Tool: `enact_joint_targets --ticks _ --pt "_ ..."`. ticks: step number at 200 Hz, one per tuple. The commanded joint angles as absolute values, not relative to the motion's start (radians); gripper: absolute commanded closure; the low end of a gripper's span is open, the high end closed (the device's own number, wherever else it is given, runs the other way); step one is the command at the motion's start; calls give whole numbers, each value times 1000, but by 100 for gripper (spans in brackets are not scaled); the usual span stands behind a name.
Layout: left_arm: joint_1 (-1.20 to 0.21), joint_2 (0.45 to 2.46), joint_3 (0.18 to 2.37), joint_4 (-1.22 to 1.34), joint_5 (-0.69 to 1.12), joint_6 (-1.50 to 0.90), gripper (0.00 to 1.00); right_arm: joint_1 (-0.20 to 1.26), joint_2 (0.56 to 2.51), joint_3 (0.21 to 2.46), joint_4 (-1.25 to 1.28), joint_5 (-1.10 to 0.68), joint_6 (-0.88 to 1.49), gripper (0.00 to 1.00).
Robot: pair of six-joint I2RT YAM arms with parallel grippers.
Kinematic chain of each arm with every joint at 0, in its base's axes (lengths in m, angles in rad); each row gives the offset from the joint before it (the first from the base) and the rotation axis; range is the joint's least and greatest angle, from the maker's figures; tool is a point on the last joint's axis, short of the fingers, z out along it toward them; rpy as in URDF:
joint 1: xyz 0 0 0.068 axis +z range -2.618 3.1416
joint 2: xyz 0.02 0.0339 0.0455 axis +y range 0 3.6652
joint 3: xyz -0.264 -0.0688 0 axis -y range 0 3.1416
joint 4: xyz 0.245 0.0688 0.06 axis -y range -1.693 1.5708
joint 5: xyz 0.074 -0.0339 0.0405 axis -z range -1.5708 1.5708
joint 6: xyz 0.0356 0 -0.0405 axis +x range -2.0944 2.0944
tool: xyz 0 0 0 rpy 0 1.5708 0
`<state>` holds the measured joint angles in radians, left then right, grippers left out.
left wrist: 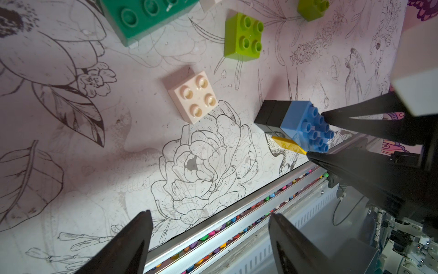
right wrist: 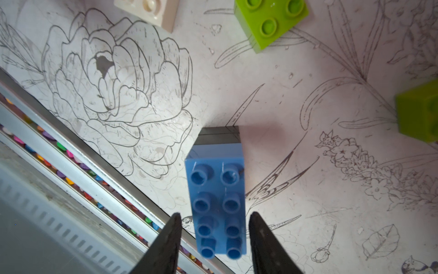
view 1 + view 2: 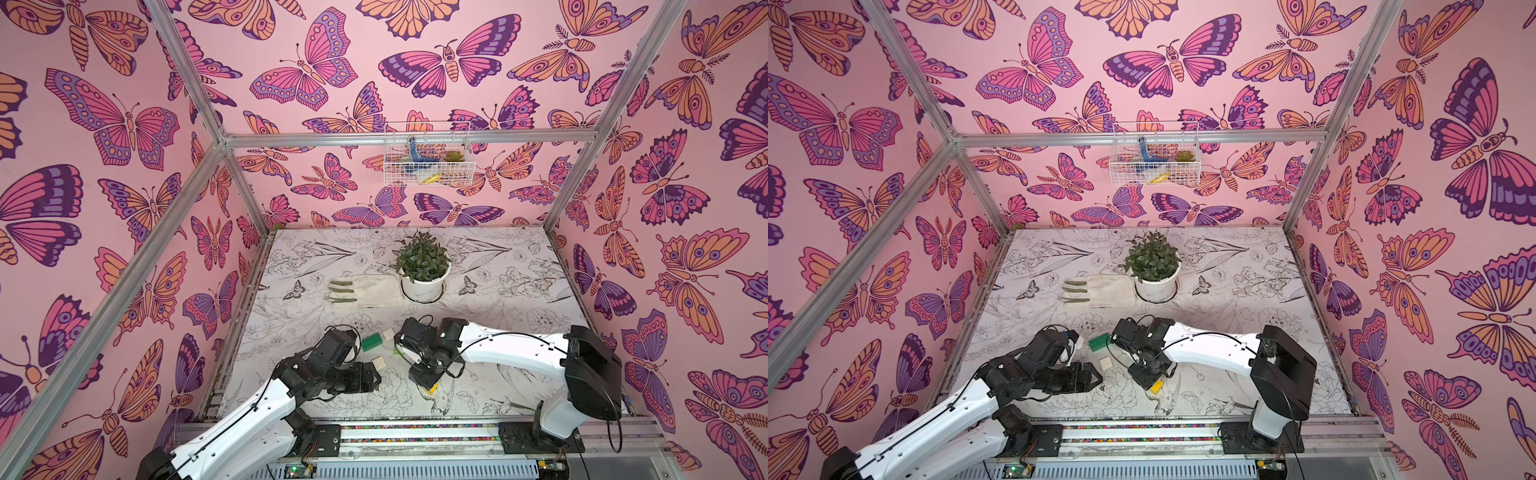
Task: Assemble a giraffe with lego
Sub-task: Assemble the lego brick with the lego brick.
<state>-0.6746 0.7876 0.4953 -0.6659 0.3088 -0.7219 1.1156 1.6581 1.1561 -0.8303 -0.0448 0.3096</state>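
Note:
The giraffe stands as a partial build: a long blue brick (image 2: 216, 189) on black legs (image 1: 270, 116) and yellow legs (image 1: 288, 143), near the table's front edge. My right gripper (image 2: 215, 213) straddles the blue brick's near end, with a small gap at each fingertip. In both top views its body hides the build except a yellow corner (image 3: 432, 388). My left gripper (image 1: 211, 237) hangs open and empty above the table top. Loose lego lies between the arms: a dark green long brick (image 3: 371, 343), a white square (image 3: 379, 363), another white one (image 3: 388, 333), and two lime squares (image 1: 244, 38) (image 1: 312, 8).
A potted plant (image 3: 424, 266) stands mid-table at the back, beside a pale glove (image 3: 374, 291) with green fingers. A wire basket (image 3: 428, 153) hangs on the back wall. The rail (image 3: 415, 432) runs along the front edge. Metal frame posts stand at the corners.

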Motion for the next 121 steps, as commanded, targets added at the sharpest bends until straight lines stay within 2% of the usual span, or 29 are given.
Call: enact_joint_targets --ticks 1,96,121 --pt "-677 792 505 -676 294 -712 17 1125 1645 1145 -847 -43 299 56" --pt "-677 796 507 -677 287 -713 18 1137 1655 1112 -850 -32 280 60" --pt "-677 799 508 -677 283 -715 18 1139 1655 1102 -841 -30 278 68"
